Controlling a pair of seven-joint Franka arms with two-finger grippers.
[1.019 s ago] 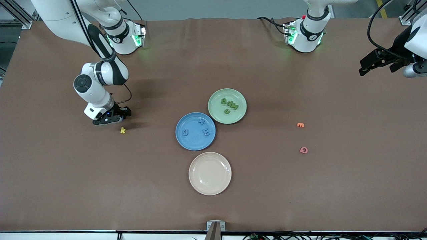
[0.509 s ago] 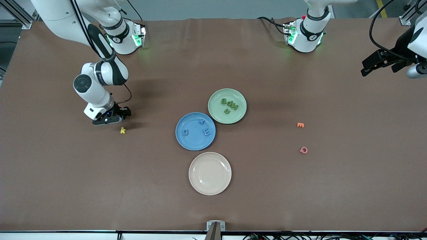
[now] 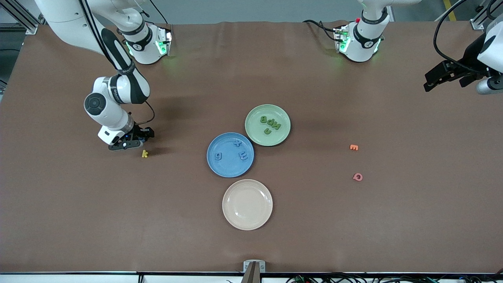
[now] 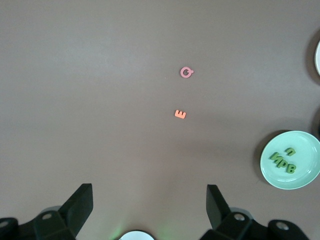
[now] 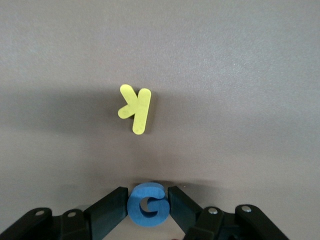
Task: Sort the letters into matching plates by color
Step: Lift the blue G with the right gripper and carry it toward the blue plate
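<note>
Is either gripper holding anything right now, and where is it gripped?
The right gripper pinches a blue letter G by its two outer sides. The left gripper is open, holding nothing.

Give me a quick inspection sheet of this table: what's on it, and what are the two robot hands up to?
Surface: brown table, flat.
Job's things: blue plate holds three blue letters; green plate touches it and holds green letters. Blue G is in the right gripper.
Clutter: cream plate, empty; yellow K; orange E; pink Q.
Grippers: right gripper shut on the blue G, low beside the yellow K; left gripper open, waiting over the left arm's end.
Cables: black cables on the arms.
Surroundings: metal frame at the corners.
</note>
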